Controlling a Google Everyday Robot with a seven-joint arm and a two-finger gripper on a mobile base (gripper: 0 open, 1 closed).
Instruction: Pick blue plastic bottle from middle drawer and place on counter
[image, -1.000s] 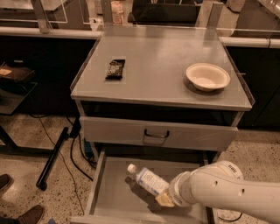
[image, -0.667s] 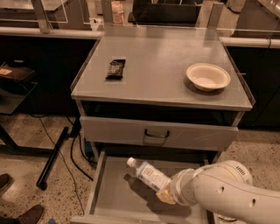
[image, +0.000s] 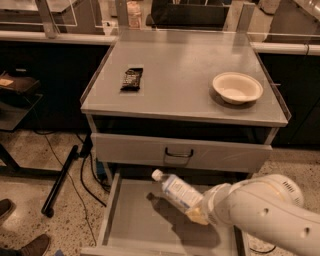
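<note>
The blue plastic bottle (image: 177, 192) is clear with a white cap and a pale blue label. It hangs tilted above the open middle drawer (image: 145, 220), cap pointing up and left, casting a shadow on the drawer floor. My gripper (image: 197, 212) is shut on the bottle's lower end, at the tip of the bulky white arm coming in from the lower right. The counter (image: 180, 75) is the wide grey top above the drawers.
A dark snack packet (image: 132, 78) lies on the counter's left half and a cream bowl (image: 237, 87) on its right. A closed drawer front with a dark handle (image: 178, 152) sits just above the bottle. Cables and a black pole lie on the floor at left.
The bottle has risen off the drawer floor and moved up and slightly right with my gripper; its cap now reaches close to the closed drawer front.
</note>
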